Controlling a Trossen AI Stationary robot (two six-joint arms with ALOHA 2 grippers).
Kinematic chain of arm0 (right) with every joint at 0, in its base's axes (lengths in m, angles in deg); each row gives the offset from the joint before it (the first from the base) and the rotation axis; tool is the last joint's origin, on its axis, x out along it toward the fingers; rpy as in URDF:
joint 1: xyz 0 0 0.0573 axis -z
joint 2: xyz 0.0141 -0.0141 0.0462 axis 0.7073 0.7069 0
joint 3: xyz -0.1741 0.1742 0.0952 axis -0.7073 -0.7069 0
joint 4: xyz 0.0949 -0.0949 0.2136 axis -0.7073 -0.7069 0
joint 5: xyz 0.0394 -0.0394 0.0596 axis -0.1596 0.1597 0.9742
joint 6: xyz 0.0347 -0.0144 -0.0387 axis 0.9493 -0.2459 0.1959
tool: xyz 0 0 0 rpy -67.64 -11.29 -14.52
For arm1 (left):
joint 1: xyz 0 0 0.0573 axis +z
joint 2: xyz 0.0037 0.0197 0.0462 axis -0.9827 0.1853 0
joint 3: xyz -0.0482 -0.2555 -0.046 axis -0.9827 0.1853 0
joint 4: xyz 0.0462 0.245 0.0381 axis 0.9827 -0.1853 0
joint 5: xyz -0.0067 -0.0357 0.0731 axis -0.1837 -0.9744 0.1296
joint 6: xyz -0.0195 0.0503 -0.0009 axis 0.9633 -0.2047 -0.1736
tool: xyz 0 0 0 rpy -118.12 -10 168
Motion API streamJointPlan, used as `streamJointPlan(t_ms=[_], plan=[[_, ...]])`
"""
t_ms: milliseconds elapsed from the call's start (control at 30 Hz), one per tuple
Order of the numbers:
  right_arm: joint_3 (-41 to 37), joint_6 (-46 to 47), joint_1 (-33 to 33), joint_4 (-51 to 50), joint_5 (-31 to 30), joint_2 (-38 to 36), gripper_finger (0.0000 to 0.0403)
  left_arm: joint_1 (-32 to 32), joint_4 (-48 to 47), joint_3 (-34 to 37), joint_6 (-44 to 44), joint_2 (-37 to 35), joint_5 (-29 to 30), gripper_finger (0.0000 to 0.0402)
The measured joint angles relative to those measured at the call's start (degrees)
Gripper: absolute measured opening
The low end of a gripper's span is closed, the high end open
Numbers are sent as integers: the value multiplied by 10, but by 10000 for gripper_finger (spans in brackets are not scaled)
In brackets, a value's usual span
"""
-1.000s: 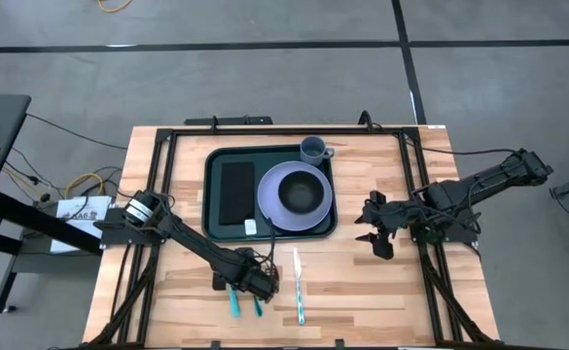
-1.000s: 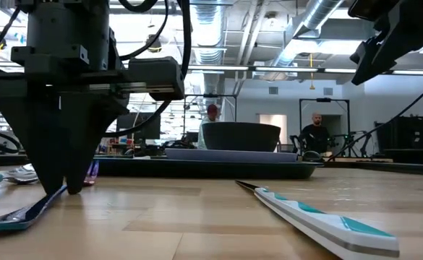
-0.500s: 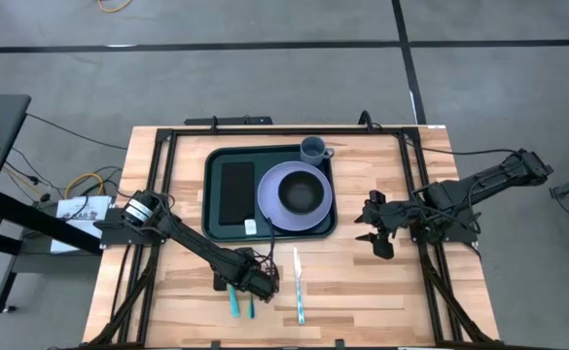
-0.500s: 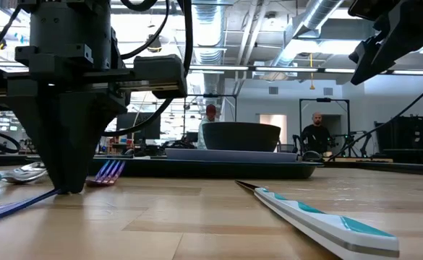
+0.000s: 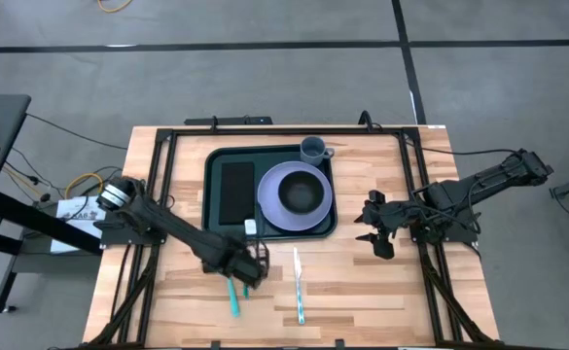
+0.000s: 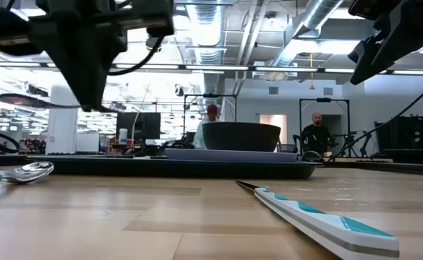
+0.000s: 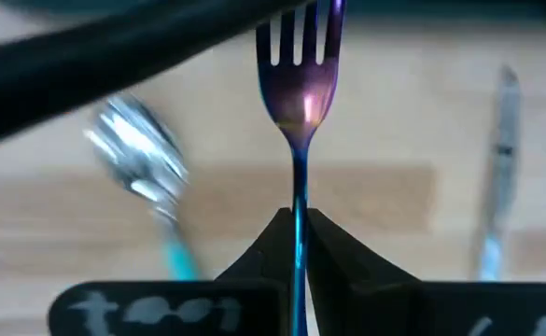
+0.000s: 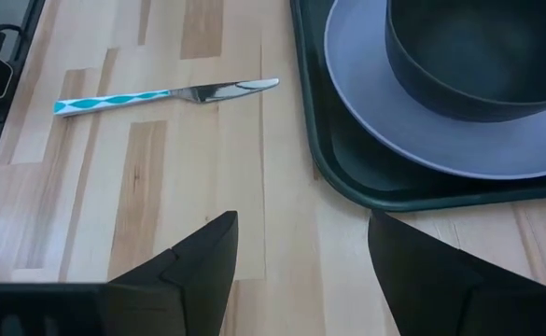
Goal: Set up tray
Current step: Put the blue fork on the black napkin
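The dark green tray (image 5: 211, 199) lies at the table's far middle. It holds a black napkin (image 5: 236, 191), a purple plate (image 5: 267, 199) with a dark bowl (image 5: 302, 192), and a grey cup (image 5: 313, 150). My left gripper (image 5: 248, 264) is near the tray's near edge, above the table, shut on a fork (image 7: 299, 84) with an iridescent purple head. A teal-handled spoon (image 5: 233, 297) and a teal-and-white knife (image 5: 299, 287) lie flat on the wood. My right gripper (image 5: 376, 233) hangs open and empty to the right of the tray. My left gripper pinches the fork's thin stem (image 7: 298, 201), just behind its head, between its two fingers. The fork lies about level across the fingers, with its head and tines sticking out toward the tray. It is lifted clear of the table.
Black frame rails (image 5: 167, 185) run along the table's left, right and far sides. The spoon (image 6: 23, 172) and the knife (image 6: 319, 217) lie on the near part of the table. Bare wood (image 5: 362, 292) shows at the near right. People stand in the room behind the table.
My left gripper has risen from the table and gone a little toward the far and left edges, toward the tray. The fork has come up with it, lifted clear of the wood. The spoon and the knife have stayed in place.
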Motion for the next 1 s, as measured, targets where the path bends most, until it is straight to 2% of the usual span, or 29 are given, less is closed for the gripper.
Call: streamJointPlan(t_ms=[133,233,400,533,667,767,1000], plan=[[0,0,0,0,0,0,230,49,-103,2,-56,-47,9,0],[0,0,1,3,0,0,230,103,-142,15,-118,-92,34,0],[0,4,29,5,4,0,230,230,-126,85,-244,-182,39,0],[0,11,50,3,9,0,230,337,-73,144,-360,-223,10,0],[0,11,72,3,21,0,230,418,15,184,-459,-225,-25,0],[0,4,85,4,21,0,230,455,79,213,-497,-213,-48,0],[0,-65,103,52,10,0,230,486,99,234,-547,-174,-79,0]])
